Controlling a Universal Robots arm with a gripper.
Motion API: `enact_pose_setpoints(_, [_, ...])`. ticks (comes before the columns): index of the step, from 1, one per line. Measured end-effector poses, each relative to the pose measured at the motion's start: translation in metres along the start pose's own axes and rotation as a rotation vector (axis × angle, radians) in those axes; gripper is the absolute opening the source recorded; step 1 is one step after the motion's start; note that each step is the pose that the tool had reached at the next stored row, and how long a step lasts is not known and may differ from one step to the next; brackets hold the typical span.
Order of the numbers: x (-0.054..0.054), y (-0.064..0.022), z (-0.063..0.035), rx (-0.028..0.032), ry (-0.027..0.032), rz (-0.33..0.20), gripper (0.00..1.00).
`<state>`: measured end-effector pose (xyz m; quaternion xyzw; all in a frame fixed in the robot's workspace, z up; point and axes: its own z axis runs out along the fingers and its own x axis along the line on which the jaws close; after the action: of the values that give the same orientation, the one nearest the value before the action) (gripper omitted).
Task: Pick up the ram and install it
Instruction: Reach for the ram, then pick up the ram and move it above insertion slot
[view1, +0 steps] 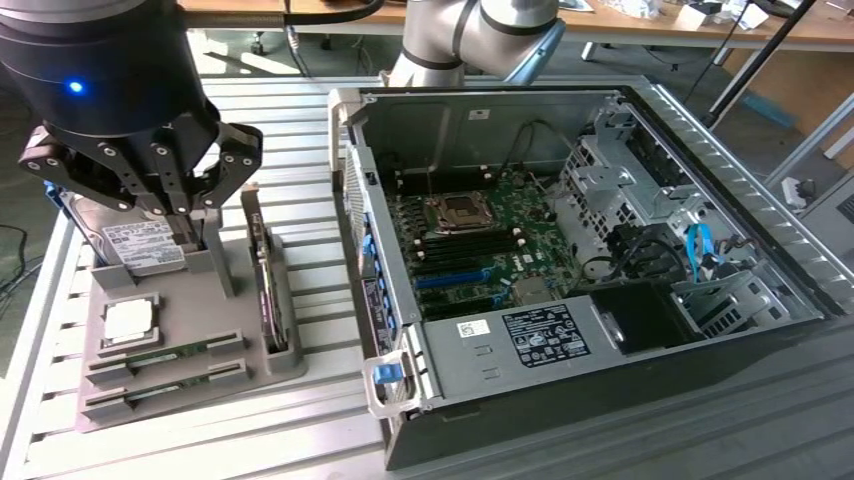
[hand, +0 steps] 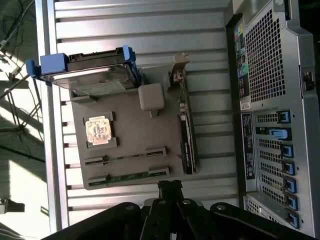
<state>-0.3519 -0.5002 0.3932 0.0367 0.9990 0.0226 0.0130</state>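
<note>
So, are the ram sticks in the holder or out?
In: both ram sticks sit in their slots on the grey holder.

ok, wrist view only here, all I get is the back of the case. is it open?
Observer: Yes. The case lies on its side with the panel off, and the motherboard faces up.
Operator: Any stick in the slots?
Observer: None that I can see. The long slots beside the CPU socket look bare.
</note>
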Motion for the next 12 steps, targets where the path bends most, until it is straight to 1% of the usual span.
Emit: enact_pose_setpoints(12, [0.0000,0.0000,0.0000,-0.0001,0.0001,-0.003,0.11])
